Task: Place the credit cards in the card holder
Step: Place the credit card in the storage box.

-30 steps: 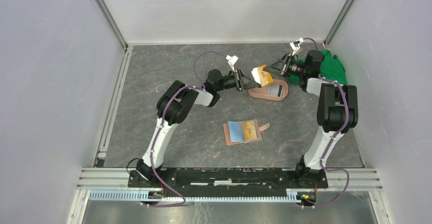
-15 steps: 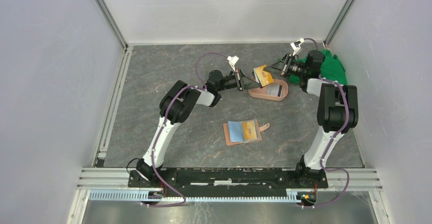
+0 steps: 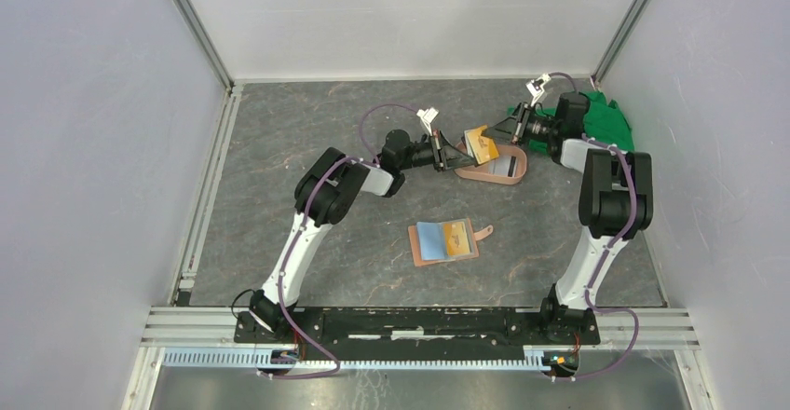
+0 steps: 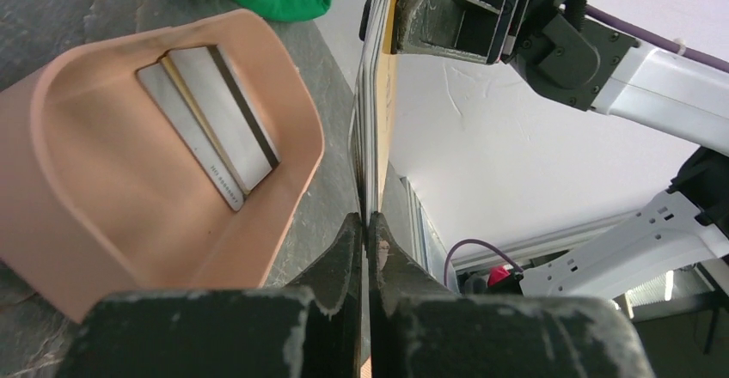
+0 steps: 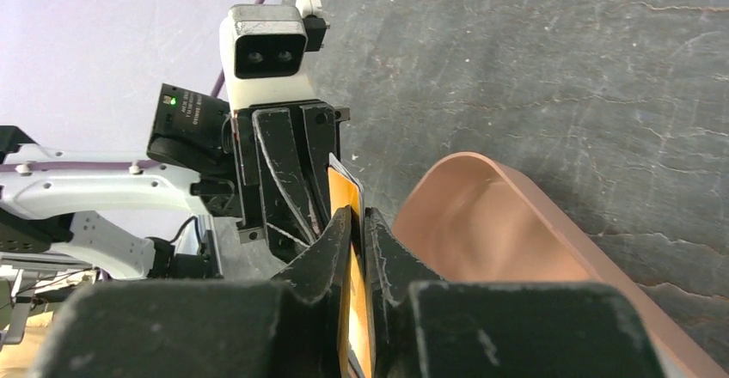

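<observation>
I'm driving two arms, the left arm (image 3: 307,214) and the right arm (image 3: 610,205), both built of white links with bulky black joint housings, and a purple cable (image 4: 636,28) trails along each. Their fingers (image 5: 322,262) are black wedges, scuffed pale along the edges. A white camera block (image 5: 262,51) with two dark lenses rides a wrist, with a small green light (image 5: 172,100) beside it.

The left gripper (image 4: 368,223) now clamps the orange card (image 4: 386,103); its jaws stood apart before. The card sits marginally nearer the arm bases.
</observation>
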### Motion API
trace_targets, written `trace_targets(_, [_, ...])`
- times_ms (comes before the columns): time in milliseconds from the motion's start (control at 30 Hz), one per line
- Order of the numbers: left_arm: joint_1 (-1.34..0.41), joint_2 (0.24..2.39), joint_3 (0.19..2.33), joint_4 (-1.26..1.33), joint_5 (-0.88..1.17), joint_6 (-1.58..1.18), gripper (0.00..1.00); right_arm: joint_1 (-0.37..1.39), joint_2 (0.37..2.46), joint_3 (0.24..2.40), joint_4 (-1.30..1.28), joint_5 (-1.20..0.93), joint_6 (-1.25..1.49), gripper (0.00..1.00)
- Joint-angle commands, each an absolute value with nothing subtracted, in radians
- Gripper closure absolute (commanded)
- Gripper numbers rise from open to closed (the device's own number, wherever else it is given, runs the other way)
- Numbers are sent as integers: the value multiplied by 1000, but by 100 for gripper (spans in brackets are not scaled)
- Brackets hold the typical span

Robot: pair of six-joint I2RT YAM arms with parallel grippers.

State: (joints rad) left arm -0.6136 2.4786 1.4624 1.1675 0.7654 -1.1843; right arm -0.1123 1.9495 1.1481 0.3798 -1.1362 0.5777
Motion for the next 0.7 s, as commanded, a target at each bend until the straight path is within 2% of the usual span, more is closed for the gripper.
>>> trace_targets(0, [-597, 2491, 1501, 1095, 700, -1186, 98, -117, 1985, 1213, 216, -1123, 405, 88])
trace_targets(267, [-597, 2492, 1512, 1033, 673, -1177, 98, -117, 2018, 1219, 188, -1122, 374, 87])
trace_targets(667, [-599, 2501, 1535, 1042, 646, -1198, 98, -117, 2043, 1242, 73, -1085, 265, 73])
